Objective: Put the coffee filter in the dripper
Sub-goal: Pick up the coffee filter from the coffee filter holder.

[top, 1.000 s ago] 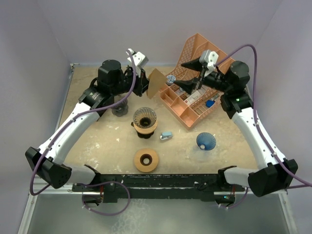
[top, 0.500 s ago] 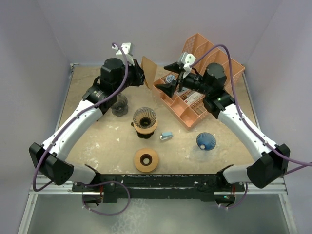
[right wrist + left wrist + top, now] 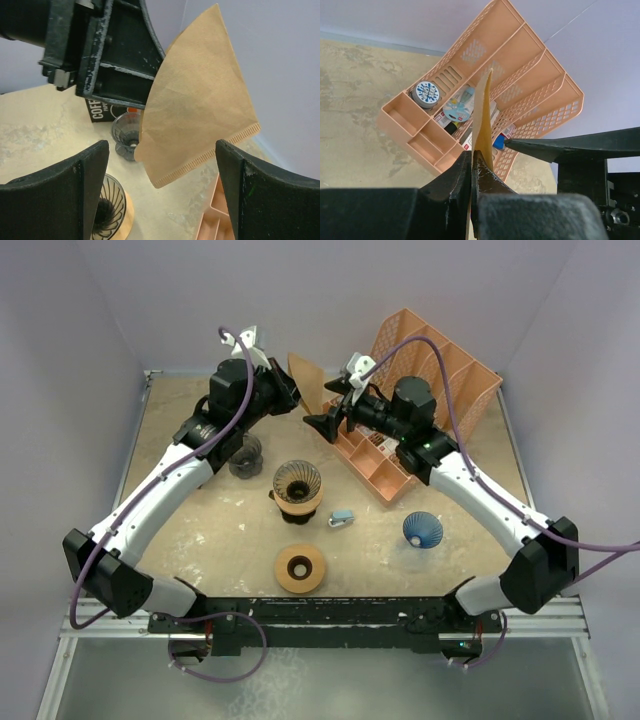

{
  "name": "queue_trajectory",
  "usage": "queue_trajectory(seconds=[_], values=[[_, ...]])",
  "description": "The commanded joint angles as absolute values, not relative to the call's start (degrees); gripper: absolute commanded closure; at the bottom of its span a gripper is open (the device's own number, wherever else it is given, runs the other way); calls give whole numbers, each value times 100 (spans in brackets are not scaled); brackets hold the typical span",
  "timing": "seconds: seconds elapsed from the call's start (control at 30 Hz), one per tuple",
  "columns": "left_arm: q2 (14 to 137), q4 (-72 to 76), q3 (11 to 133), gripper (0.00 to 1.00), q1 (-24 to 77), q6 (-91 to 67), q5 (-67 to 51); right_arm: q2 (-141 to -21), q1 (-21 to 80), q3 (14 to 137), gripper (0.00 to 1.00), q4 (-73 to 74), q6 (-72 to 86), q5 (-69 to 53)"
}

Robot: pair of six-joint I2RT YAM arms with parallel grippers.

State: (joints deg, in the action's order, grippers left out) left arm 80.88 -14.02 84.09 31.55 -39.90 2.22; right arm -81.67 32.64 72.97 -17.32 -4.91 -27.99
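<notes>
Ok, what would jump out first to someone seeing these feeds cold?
The brown paper filter, pinched flat in the left hand, is held up in the air at the back of the table. The right hand faces it open, fingers spread to either side. The ribbed dripper sits mid-table with no filter in it.

Overhead camera looks down on the table (image 3: pixel 230 540); close wrist cameras face each other, sharing the filter (image 3: pixel 195 100).

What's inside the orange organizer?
The orange organizer holds a round blue-and-white tin, a pale blue packet and other small packs. The coffee filter, edge-on in the left wrist view, hides part of the middle.
</notes>
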Motion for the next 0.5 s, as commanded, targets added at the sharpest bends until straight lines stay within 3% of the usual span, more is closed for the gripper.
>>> queue_trajectory(seconds=[0.0,0.47], values=[[8047,-1032,8382,100,3164,-4157,295,-8167,3370,7577,11,-1960,-473,-2109],[8020,-956,8288,100,3182,-4091,219,-8248,3398,7706,18,-1929,-437,-1345]])
